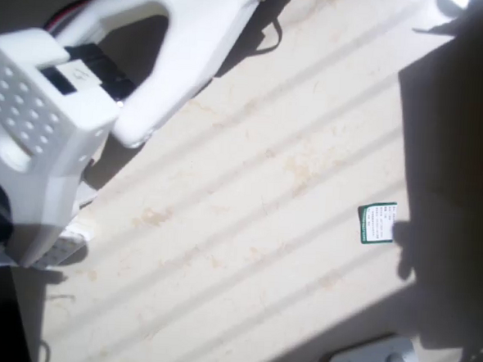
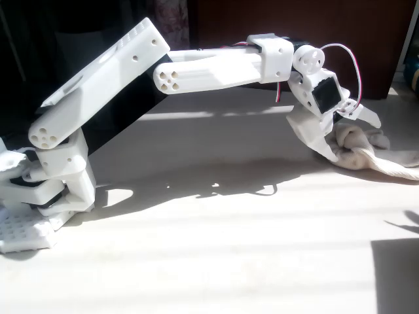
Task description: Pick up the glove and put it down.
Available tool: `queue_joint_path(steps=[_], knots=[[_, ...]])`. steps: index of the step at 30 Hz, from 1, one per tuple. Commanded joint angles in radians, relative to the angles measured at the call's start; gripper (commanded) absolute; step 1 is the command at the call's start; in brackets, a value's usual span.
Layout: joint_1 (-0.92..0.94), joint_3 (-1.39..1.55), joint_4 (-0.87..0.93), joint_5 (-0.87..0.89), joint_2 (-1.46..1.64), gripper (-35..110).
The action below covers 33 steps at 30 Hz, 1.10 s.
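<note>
The gripper (image 2: 340, 134) is down on the glove (image 2: 357, 147) near the table's (image 2: 216, 261) right edge; its grasp is unclear. Soft fabric could slip free when lifted.

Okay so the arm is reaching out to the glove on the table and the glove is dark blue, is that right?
Not quite. The fixed view shows the arm stretched out with its jaws down at the glove on the table, but the glove is cream-white, not dark blue.
</note>
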Motion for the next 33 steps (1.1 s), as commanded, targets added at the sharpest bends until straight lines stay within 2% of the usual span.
queue_joint_path(steps=[1,5,12,26,33], knots=[[-0.012,-0.051,-0.017,-0.002,0.009,35],[-0.012,-0.051,-0.018,-0.005,0.008,27],[-0.005,-0.051,-0.106,-0.005,-0.008,-2],[-0.005,-0.051,-0.097,-0.006,0.009,0],[0.060,-0.038,-0.054,-0.006,0.199,0]])
